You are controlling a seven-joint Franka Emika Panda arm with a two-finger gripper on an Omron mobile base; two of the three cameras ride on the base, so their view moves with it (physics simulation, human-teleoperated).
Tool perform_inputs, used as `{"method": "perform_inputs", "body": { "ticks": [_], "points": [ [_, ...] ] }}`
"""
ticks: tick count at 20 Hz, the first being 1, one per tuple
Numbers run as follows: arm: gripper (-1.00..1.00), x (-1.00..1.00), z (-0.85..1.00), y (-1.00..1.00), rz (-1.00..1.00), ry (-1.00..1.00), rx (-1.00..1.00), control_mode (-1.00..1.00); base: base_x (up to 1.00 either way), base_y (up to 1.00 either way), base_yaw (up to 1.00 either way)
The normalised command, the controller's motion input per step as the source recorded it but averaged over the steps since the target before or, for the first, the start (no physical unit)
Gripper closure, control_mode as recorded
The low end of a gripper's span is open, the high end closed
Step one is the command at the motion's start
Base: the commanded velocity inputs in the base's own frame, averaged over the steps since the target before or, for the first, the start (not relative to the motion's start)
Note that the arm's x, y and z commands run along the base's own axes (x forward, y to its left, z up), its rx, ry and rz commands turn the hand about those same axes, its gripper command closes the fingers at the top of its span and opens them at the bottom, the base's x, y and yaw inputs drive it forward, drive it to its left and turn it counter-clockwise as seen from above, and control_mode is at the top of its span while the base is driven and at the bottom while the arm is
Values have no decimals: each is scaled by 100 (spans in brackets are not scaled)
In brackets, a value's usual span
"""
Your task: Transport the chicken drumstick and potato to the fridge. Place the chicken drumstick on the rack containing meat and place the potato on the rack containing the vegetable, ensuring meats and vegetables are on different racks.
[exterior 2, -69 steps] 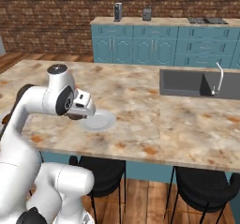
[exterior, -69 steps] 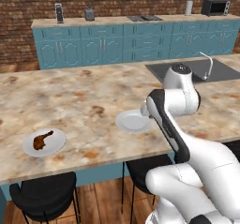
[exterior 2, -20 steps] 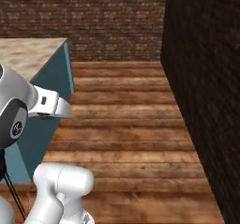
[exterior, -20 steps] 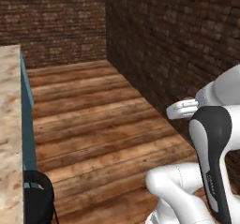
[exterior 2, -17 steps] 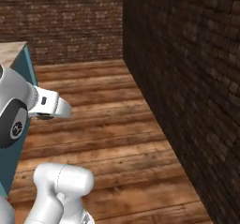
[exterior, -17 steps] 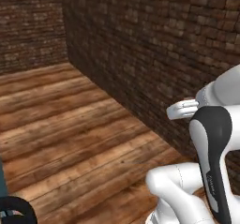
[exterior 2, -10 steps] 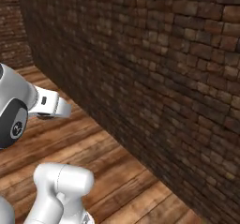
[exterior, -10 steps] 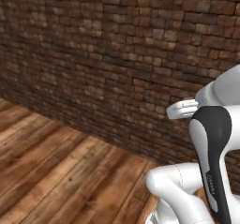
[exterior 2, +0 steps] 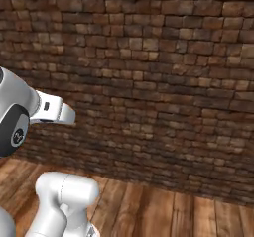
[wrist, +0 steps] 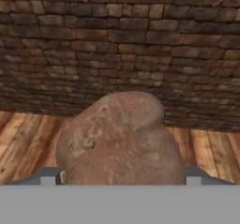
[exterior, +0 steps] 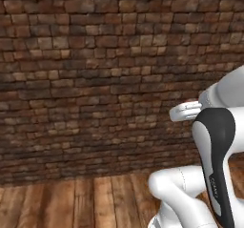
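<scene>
A: Potato (wrist: 123, 141) position?
B: Lower centre of hand view, clamped in the gripper (wrist: 123, 180); brick wall (wrist: 140, 40) and wood floor (wrist: 28, 141) behind.
A: Any legible writing?
B: None readable.

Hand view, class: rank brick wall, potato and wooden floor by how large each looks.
1. Brick wall, the largest area.
2. Potato, though its nearness to the camera inflates it.
3. Wooden floor, two patches either side of the potato.
</scene>
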Motion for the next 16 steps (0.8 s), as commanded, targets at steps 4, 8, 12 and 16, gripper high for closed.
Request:
{"method": "perform_inputs", "body": {
  "ticks": [4,8,12,16],
  "points": [
    [100,0,0,0,0,0,0,100,0,0,-100],
    [100,0,0,0,0,0,0,100,0,0,-100],
    [100,0,0,0,0,0,0,100,0,4,-100],
    [100,0,0,0,0,0,0,100,0,19,-99]
  ]
}}
